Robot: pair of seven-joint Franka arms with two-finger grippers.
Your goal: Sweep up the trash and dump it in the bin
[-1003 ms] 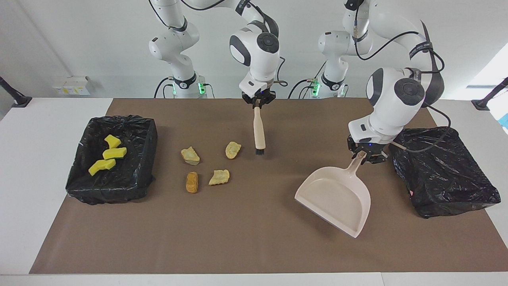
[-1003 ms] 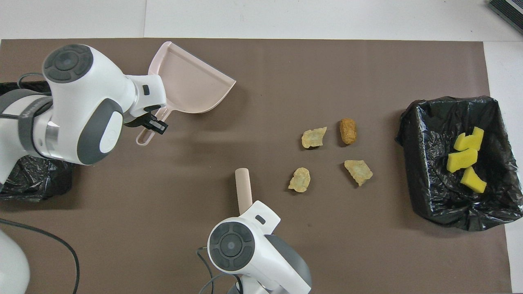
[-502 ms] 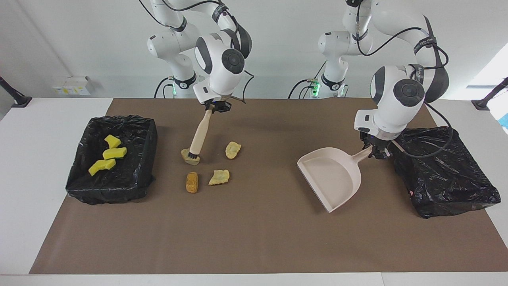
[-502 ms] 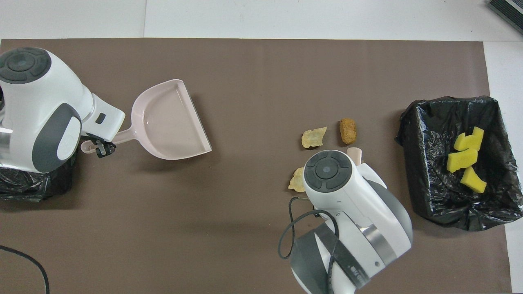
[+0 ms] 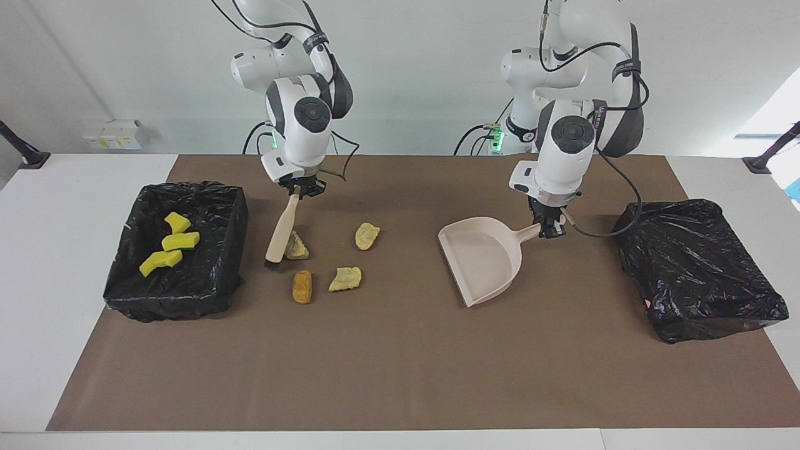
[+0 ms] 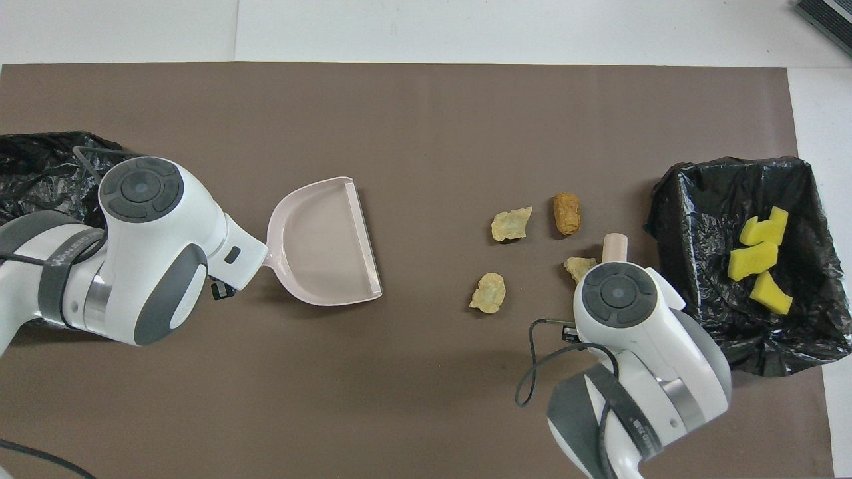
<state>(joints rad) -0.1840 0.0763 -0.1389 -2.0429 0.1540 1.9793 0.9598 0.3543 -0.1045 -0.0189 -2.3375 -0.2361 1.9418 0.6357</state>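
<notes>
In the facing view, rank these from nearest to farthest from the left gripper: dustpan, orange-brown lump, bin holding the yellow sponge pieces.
From the left gripper:
1. Dustpan, held by its handle.
2. Orange-brown lump, on the mat among the tan chunks.
3. Bin with yellow sponge pieces, at the right arm's end.

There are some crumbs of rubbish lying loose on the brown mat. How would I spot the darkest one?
Start at the black-lined bin holding yellow sponge pieces, at the right arm's end of the table. Beside it on the brown mat lie four loose scraps. Yours is the orange-brown lump, farthest from the robots of the four: a smooth oval, while the other three are pale, ragged tan chunks.
</notes>
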